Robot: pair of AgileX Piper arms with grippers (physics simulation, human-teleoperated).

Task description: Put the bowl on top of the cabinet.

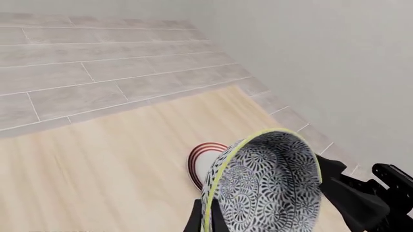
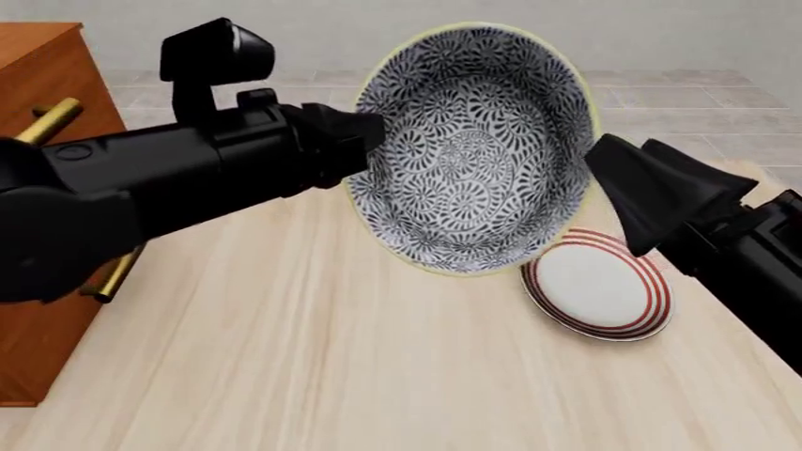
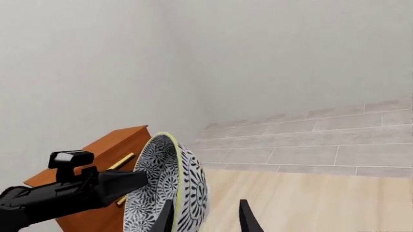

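The deep round blue-and-white floral ceramic bowl [image 2: 470,150] is held in the air, tilted on edge, above the pale wooden table [image 2: 314,357] — the left gripper [image 2: 357,141] closed on its 9 o'clock rim, the right gripper [image 2: 608,174] closed on its 3 o'clock rim. The flat white plate with red rings [image 2: 595,287] lies at its 5 o'clock; the tall reddish-brown wooden cabinet [image 2: 38,75] stands at 9 o'clock.

Blue-and-white floral bowl [image 2: 470,150] tipped on edge above the table, right of the reddish-brown cabinet [image 2: 44,188].

We see both arms raised above the table, reaching toward each other; left gripper [image 2: 363,141] pinches the bowl [image 2: 470,150] rim; right gripper [image 2: 602,164] clamps the opposite rim, jaws straddling the wall.
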